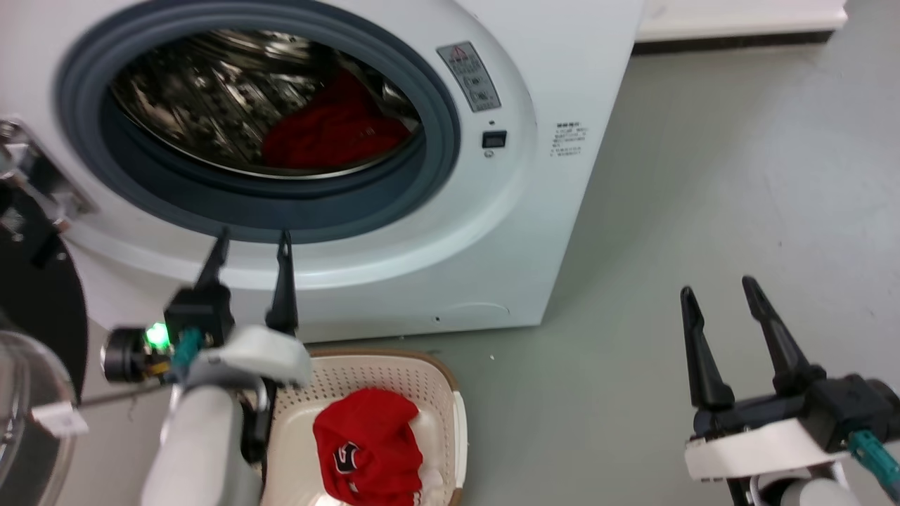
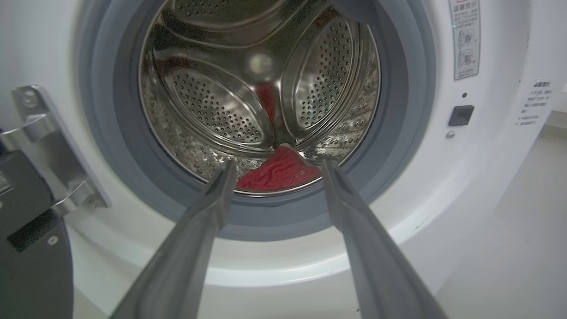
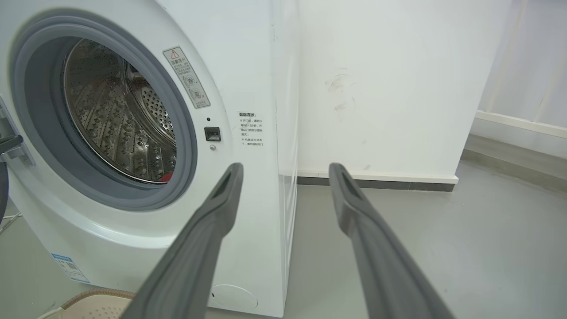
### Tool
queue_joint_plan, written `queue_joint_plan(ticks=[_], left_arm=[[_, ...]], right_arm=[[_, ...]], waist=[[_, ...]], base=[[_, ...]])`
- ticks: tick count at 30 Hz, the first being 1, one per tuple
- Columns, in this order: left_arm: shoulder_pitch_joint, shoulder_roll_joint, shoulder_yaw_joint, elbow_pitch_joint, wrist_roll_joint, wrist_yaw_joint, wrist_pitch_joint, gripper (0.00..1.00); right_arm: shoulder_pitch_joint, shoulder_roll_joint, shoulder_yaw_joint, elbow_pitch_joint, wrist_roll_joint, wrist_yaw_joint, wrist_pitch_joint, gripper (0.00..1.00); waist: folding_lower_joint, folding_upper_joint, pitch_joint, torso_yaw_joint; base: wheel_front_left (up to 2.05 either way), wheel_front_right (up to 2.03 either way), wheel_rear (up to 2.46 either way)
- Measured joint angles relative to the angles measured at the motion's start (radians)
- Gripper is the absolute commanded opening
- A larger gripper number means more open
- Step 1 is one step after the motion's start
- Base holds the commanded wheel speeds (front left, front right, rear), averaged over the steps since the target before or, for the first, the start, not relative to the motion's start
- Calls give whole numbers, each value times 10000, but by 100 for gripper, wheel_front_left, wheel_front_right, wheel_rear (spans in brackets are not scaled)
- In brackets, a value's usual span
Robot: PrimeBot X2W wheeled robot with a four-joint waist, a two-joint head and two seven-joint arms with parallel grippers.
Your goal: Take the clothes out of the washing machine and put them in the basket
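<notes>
The white washing machine (image 1: pixel 562 84) stands with its door swung open at the left. A red garment (image 1: pixel 330 133) lies low in the steel drum, also seen in the left wrist view as a red heap (image 2: pixel 279 173) behind the grey ring. My left gripper (image 1: pixel 253 242) is open and empty, its tips just in front of the lower grey ring, above the basket (image 1: pixel 429 372). A second red garment with a black-and-white logo (image 1: pixel 369 446) lies in the basket. My right gripper (image 1: pixel 717 288) hangs open and empty over the floor to the machine's right.
The open door (image 1: pixel 35 351) with its black rim and glass sits at the far left beside my left arm. Grey floor (image 1: pixel 703 197) spreads to the right of the machine. A white wall with a dark skirting (image 3: pixel 376 181) runs behind.
</notes>
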Motion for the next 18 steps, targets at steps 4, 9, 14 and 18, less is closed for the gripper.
queue_joint_plan(ticks=[4, 9, 14, 18], left_arm=[[-2100, 430, 213, 1175, 63, -194, -4, 100], [-3685, 792, 305, 2397, 73, -272, -4, 100], [-6047, 1419, 263, 4146, 209, -405, -4, 100], [-7709, 1833, 178, 5471, 270, -504, 209, 100]], right_arm=[[-765, 0, 67, -211, 167, 0, 0, 100], [-1231, -8, 12, -362, 399, 0, 0, 100], [-1764, -10, 19, -504, 736, 0, 0, 100], [-2180, -8, 61, -633, 940, 2, 0, 100]], waist=[[1, 0, 928, -407], [1, 0, 1784, -741], [2, 0, 2917, -1143], [2, 0, 3812, -1437]], base=[[0, 0, 0], [0, 0, 0], [0, 0, 0], [0, 0, 0]])
